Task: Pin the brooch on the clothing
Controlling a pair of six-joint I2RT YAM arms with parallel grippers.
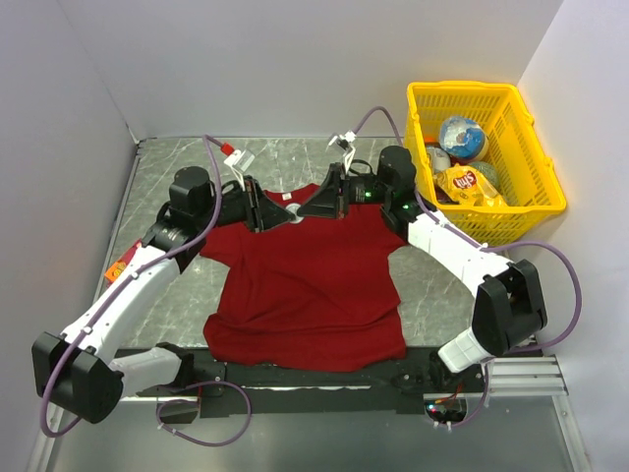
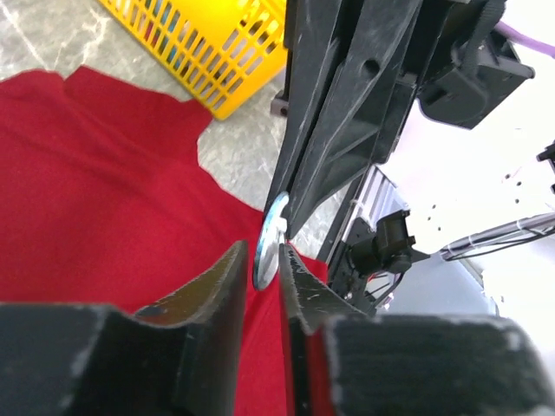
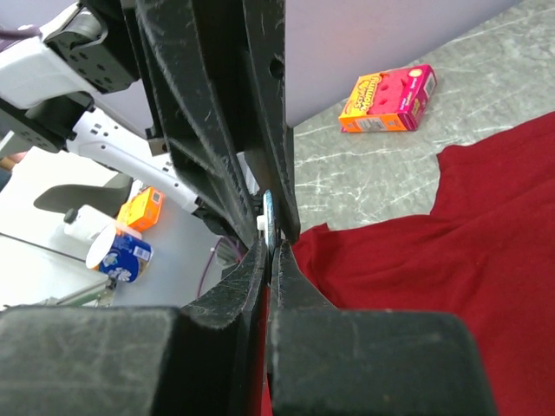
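Lay's chip bag [image 1: 469, 185] in yellow basket [image 1: 521, 218], near the clothing [image 1: 305, 285]

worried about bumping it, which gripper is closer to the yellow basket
Right. The right gripper, at the T-shirt collar, lies left of the yellow basket; the left gripper faces it from farther left.

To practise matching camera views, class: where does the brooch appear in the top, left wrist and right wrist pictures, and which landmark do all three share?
Top external: the brooch is a pale speck at the neckline of the red T-shirt, above centre.
Left wrist: the brooch stands edge-on near the centre.
Right wrist: the brooch is a thin edge-on sliver just left of centre.
Shared landmark: the red T-shirt.
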